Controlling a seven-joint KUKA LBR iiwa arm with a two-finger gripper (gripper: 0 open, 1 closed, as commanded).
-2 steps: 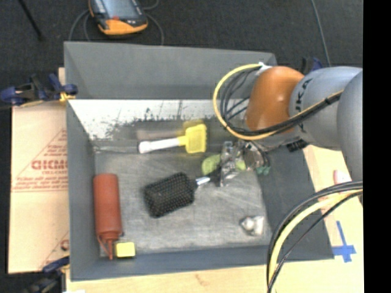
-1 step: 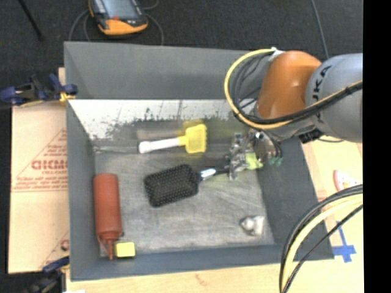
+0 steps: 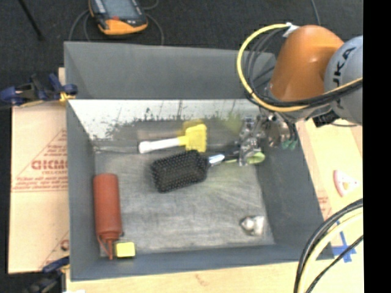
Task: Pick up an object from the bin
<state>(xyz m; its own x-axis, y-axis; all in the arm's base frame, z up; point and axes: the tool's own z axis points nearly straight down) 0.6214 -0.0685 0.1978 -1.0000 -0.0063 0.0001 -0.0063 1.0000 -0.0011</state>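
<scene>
The tool (image 3: 251, 149) hangs just right of the black hairbrush (image 3: 179, 170), at its pale handle's tip, grip state impossible to tell; a clean pick likely means centring squarely over that handle before clenching.

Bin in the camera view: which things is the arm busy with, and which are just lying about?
In the job:
the arm
black hairbrush, its handle at the arm's tip

Lying about:
yellow-headed brush
red bottle
yellow block
small silvery lump
orange handset, outside the bin
</scene>
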